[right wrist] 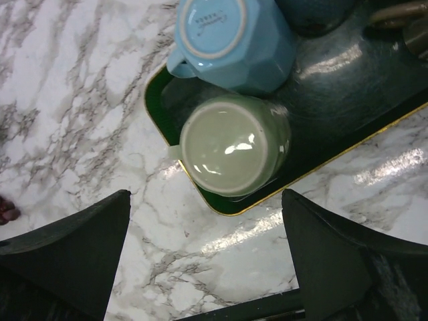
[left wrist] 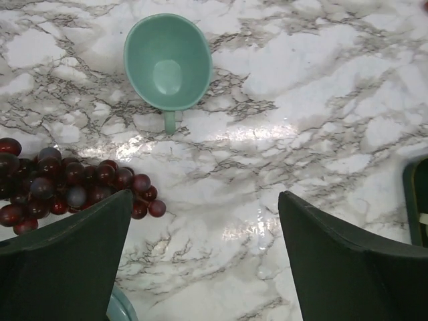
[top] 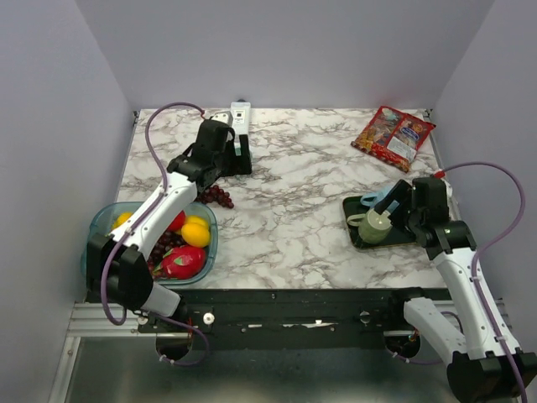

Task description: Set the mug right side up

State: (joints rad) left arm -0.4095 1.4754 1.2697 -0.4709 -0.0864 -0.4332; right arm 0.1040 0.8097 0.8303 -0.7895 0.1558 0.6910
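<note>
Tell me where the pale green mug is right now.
In the top view, the pale green mug sits bottom up on the dark green tray at the right side of the table, right beside the blue mug.

The whole marble table (top: pixel 302 168) was taken in from high above its near edge, looking down and forward from well back. The left wrist view was pointed steeply down, close over the table's far-left part, and the grapes (left wrist: pixel 67 187) there were shared with the top view. The right wrist view was aimed down, close over the tray (right wrist: pixel 348 80) and green mug (right wrist: pixel 231 144), both also caught from above.
</note>
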